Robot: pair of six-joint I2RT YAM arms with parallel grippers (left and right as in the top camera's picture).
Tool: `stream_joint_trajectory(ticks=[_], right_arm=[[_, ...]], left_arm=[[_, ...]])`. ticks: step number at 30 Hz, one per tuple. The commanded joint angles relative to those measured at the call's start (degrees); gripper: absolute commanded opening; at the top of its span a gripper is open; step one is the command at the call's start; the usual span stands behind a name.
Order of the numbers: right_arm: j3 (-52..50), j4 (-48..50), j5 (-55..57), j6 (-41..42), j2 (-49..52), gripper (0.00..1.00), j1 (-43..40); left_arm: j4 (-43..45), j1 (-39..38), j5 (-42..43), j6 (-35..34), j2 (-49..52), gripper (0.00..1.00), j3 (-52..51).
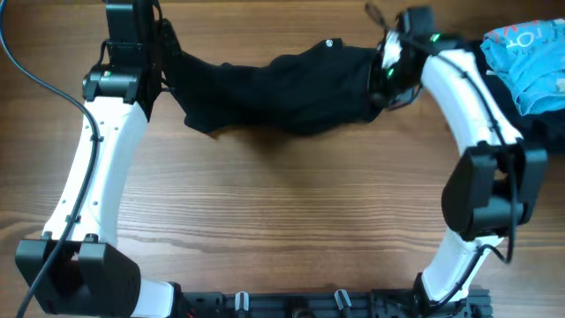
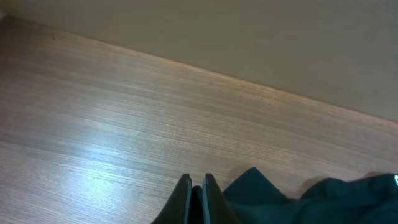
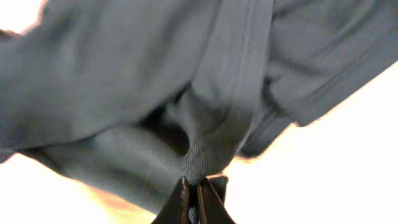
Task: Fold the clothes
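1. The shirt (image 1: 282, 88) is bunched along the far side of the table (image 1: 291, 203), strung between the two arms.
2. The right gripper (image 3: 194, 196) is clenched on a fold of the shirt, with cloth gathered at its tips.
3. The left gripper (image 2: 196, 198) is pressed closed. The shirt lies just beside it, and I cannot tell whether any cloth is pinched.
4. A blue garment (image 1: 534, 53) sits at the far right corner.

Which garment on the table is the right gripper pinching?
The black T-shirt: the right gripper is shut on a fold of its fabric. The light-blue garment with pink-and-white lettering lies off to the side, touched by no gripper.
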Motion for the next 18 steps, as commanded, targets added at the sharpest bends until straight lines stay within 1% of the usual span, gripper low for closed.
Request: stream_joint_trajectory(ticks=[1,3,6,9,14,16,18], right_arm=[[11.74,-6.91,0.22,-3.98,-0.68,0.04,-0.76],[17.16,-11.10,0.24,-4.79,-1.70,0.04,-0.87],[21.53,-13.92,0.24,-4.79,-3.85,0.04,-1.01],[22.27,-14.08,0.22,-4.76,-7.89,0.04,-1.27],[22.29,-13.18,0.22,-5.01,-15.37,0.04,-4.46],[22.29,-13.57,0.02,-7.67,-19.54,0.04,-7.02],[22.29,-13.77,0.04,-8.68,-22.08,0.04,-8.61]], left_arm=[[0.79,0.44,-1.66,-0.74,-1.40,0.04,0.39],[1.25,0.42,-1.92,-0.72,-3.93,0.04,0.50],[1.25,0.44,-2.86,-0.70,-8.33,0.04,1.05],[1.22,0.44,-4.09,-0.46,-13.44,0.04,1.75],[2.84,1.22,-4.90,-0.28,-22.77,0.04,2.86],[3.87,1.22,-4.90,-0.31,-26.99,0.04,3.39],[3.89,1.22,-4.90,-0.28,-29.88,0.04,3.78]])
